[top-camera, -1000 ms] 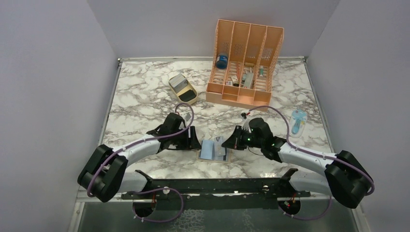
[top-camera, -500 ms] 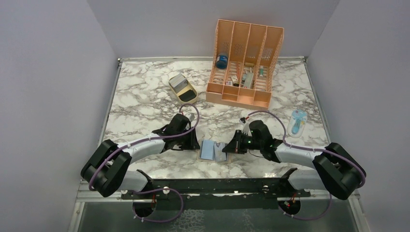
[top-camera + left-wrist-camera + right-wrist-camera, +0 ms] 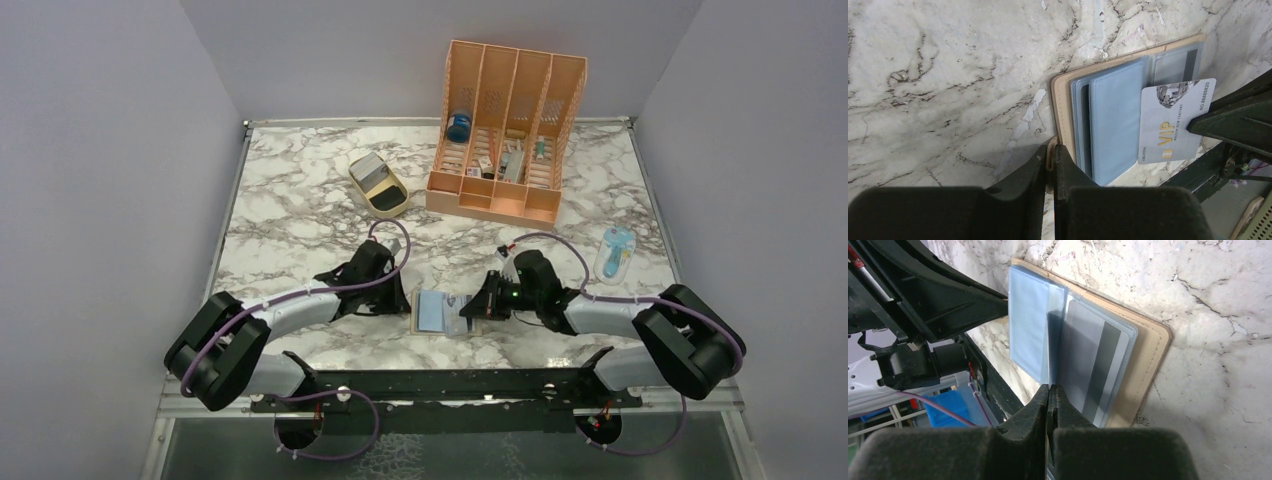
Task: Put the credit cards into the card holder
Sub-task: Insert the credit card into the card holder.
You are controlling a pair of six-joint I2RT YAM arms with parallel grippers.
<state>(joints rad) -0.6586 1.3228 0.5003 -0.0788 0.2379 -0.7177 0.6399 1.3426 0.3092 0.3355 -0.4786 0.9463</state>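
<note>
Top external view, near row first: the left gripper (image 3: 1050, 148) lies low on the marble table (image 3: 300, 200), at the left edge of the open card holder (image 3: 1063, 100). Its two fingers are pressed together with the holder's tan edge (image 3: 1049, 170) pinched between them. The card holder lies flat and spread open between the two arms, close to the near edge of the table, with its light-blue pockets (image 3: 1115, 125) facing up.

A silver VIP card (image 3: 1168, 125) hangs over the holder's right half, one long edge meeting the edge of the blue pockets. Whether that edge has gone into a slot cannot be told. Beneath it, a card with a dark stripe (image 3: 1093, 360) sits in the clear pocket on the right half. The right gripper (image 3: 1049, 388) reaches in from the right with its fingers clamped tight on the VIP card, which the right wrist camera sees edge-on.

Far row: a tan oval tray (image 3: 398, 210) holds grey and black flat pieces, too small to name. Right of it stands an orange slotted organizer (image 3: 495, 205), and a pale blue object (image 3: 614, 252) lies near the right edge.
</note>
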